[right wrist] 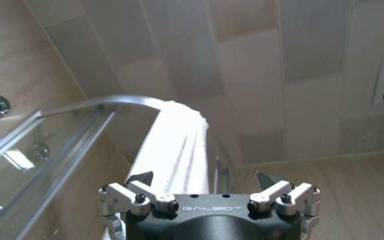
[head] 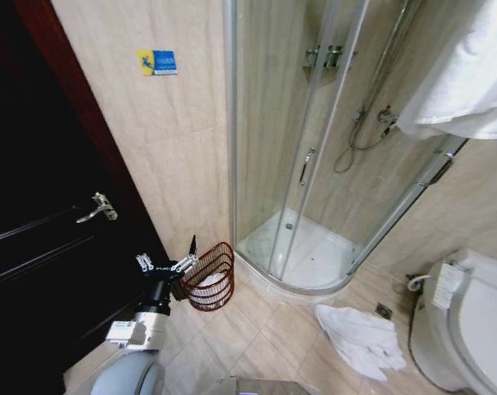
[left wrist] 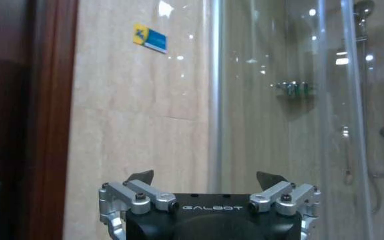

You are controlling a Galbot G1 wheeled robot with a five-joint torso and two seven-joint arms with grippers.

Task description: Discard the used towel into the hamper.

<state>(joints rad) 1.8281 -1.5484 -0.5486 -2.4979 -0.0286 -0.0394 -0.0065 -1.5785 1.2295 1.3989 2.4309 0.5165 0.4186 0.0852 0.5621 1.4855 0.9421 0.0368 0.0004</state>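
Hamper [head: 210, 277] sits on the tile floor [head: 265, 337] at the foot of the beige wall, between the dark door [head: 34, 239] and the curved shower enclosure [head: 314, 164]. You can see something white lying inside it. Your left hand [head: 168, 262] hovers just beside the hamper's rim on the door side, fingers spread wide and holding nothing; the left wrist view shows the same hand [left wrist: 205, 181] open, facing the wall and its blue sticker [left wrist: 150, 38]. A crumpled white towel [head: 359, 339] lies on the floor well apart from the hamper, between the shower's curb and the toilet [head: 471, 329]. Farther off, another white towel [head: 471, 82] hangs at the upper right over the shower rail. Your right hand [right wrist: 205, 180] is tilted up toward the ceiling, fingers apart and empty, pointed at a folded white towel on the rail [right wrist: 172, 145].
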